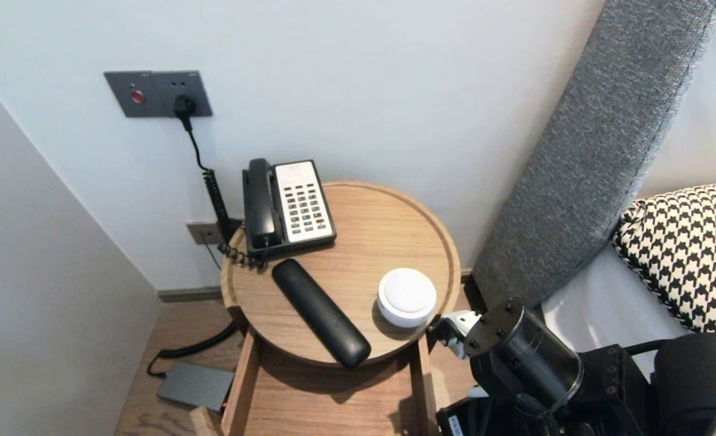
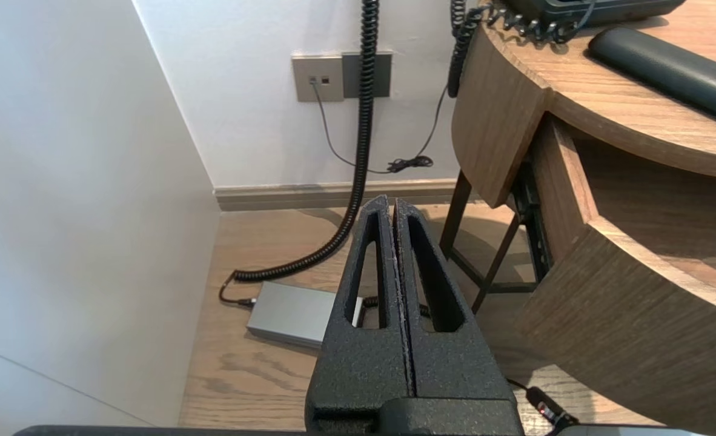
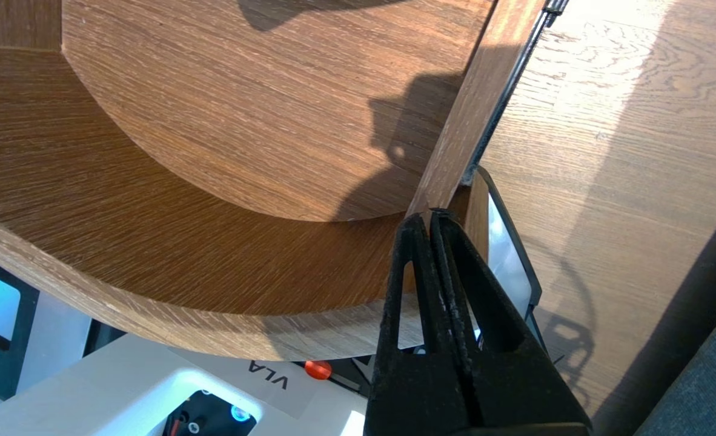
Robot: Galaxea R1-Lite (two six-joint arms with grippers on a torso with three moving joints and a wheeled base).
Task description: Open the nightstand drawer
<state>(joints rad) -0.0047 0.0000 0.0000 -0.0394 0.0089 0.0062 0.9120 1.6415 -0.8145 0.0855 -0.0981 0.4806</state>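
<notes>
Drawer stands open beneath the round tabletop. Right gripper is clenched on itself, its tips at the near end of the drawer's side wall, below the tabletop's rim. Left gripper is clenched too, parked low beside the tabletop. Remote and white puck lie on the tabletop.

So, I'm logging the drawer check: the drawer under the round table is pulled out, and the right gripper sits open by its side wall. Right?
Not quite: the right gripper is shut, not open, as the right wrist view shows. The drawer under the round table is indeed pulled out, with the gripper by its side wall.
</notes>
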